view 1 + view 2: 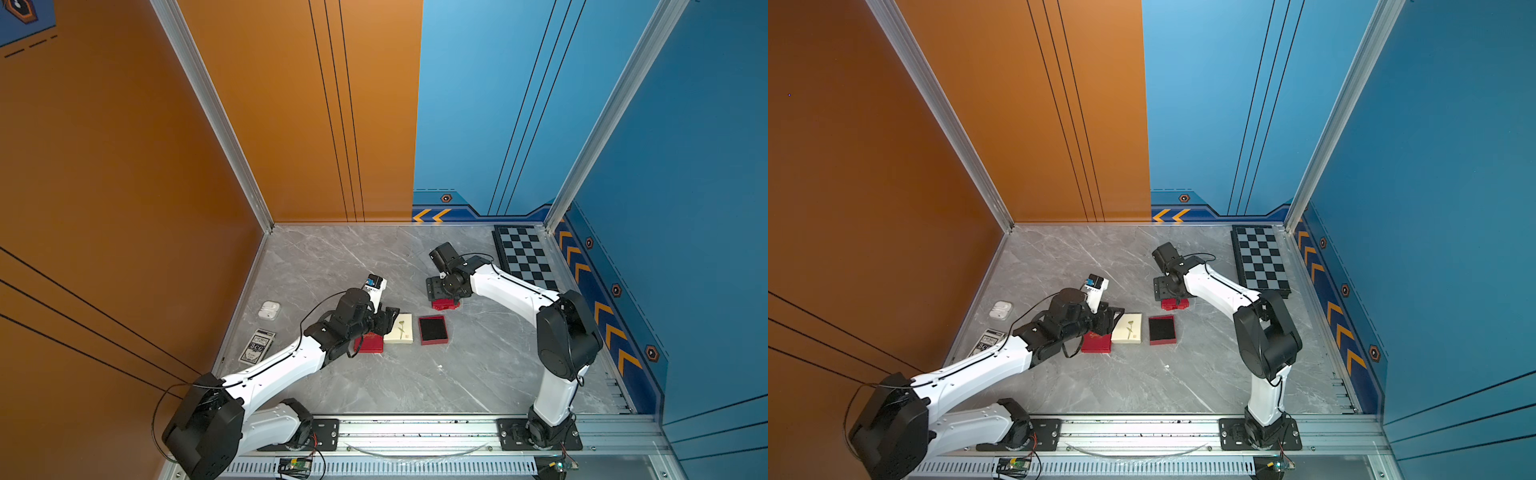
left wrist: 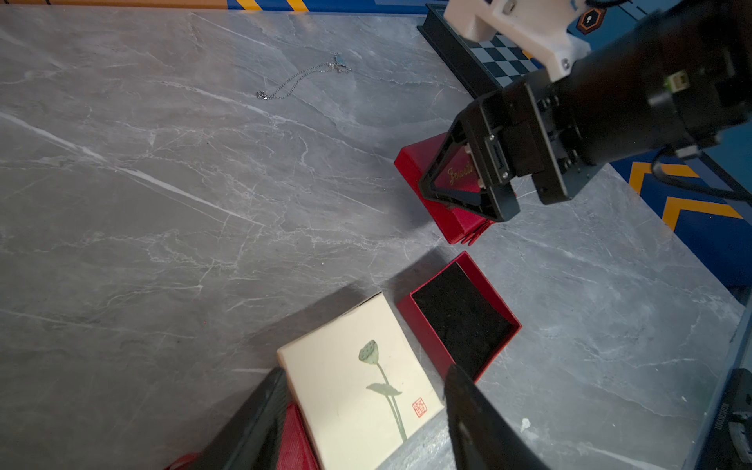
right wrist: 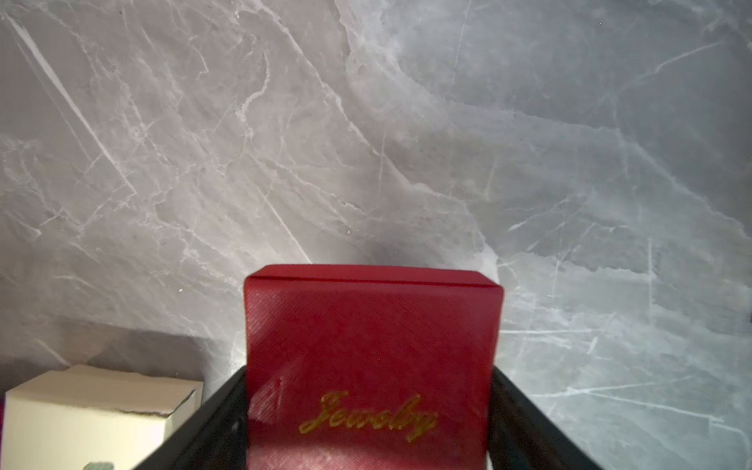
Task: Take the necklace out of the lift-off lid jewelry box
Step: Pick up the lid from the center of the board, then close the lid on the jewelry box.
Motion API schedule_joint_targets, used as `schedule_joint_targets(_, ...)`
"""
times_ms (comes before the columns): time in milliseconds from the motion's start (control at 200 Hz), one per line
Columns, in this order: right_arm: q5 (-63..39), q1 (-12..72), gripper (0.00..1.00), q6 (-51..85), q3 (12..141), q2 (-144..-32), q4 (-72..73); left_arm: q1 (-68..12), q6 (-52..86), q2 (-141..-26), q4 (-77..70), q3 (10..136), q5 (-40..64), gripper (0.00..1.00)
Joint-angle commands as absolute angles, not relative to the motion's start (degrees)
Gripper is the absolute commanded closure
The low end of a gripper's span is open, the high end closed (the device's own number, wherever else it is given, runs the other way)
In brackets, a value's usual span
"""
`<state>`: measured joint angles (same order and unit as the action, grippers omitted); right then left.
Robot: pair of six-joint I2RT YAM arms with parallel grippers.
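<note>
**Necklace out on the marble, lid in the right pincer**

We show the red jewelry box taken apart. Its base (image 1: pixel 432 329), lined with black foam, sits open and empty on the tabletop (image 1: pixel 457 374), just beside a cream box (image 1: pixel 399 328) printed with a lotus. The necklace (image 2: pixel 303 77) lies loose on the bare marble, well apart from all the boxes, with its chain in a slack curve. We find it only in the left wrist view and cannot make it out in either top view. From this layout we judge the removal itself done, with only the handling of the lid left.

The red lid (image 3: pixel 372 325), lettered in gold, is off the base and apart from it, which leaves the foam unobstructed. The right pincer (image 3: pixel 369 370) straddles it. Its jaws stand wide, one against each side wall, pinching the lid across its width. In the left wrist view the lid's lower edge appears clear of the tabletop.

The left pincer (image 2: pixel 364 370) hangs over one edge of the cream box, its fingers (image 2: pixel 260 419) spread and holding nothing. A second red box (image 1: pixel 369 344), closed, lies beneath that arm's wrist, just beside the cream box.
</note>
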<state>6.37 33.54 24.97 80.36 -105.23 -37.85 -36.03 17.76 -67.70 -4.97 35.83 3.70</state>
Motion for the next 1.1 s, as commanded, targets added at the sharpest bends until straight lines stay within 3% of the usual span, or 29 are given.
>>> schedule_joint_targets(0,8.51,35.66,0.16,28.72,78.36,-102.94,-41.89,-35.48,16.88,-66.36,-5.53,34.74,4.66,0.37)
schedule_joint_targets(536,11.72,46.06,0.16,39.32,72.32,-98.21,-42.98,-34.94,16.26,-65.67,-5.54,34.87,7.99,0.36)
schedule_joint_targets(1096,12.47,47.85,0.15,40.24,70.96,-99.90,-42.19,-34.97,16.26,-64.34,-5.36,34.06,8.17,0.35)
